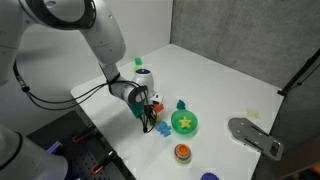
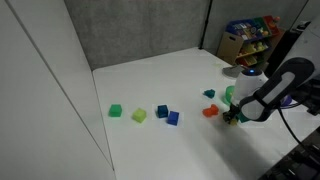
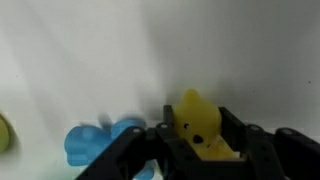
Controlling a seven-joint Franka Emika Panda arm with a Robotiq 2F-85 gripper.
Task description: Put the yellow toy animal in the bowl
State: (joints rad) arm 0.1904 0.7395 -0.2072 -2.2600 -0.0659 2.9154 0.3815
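Note:
The yellow toy animal (image 3: 199, 125) sits between the black fingers of my gripper (image 3: 200, 140), which is closing on it from both sides. In both exterior views the gripper (image 1: 150, 118) (image 2: 232, 114) is low over the white table, a short way from the green bowl (image 1: 186, 123). A yellow star-shaped piece lies inside the bowl. A small blue toy (image 3: 100, 145) lies on the table right beside the gripper, and it also shows in an exterior view (image 1: 161, 127). The yellow toy shows at the gripper in both exterior views.
An orange-red cup (image 1: 182, 152) stands near the table's front edge beyond the bowl. Another blue piece (image 1: 181, 104) lies behind the bowl. A grey flat object (image 1: 255, 136) lies to the side. Several coloured blocks (image 2: 140, 115) sit apart on the table, and a red toy (image 2: 210, 111) lies near the gripper.

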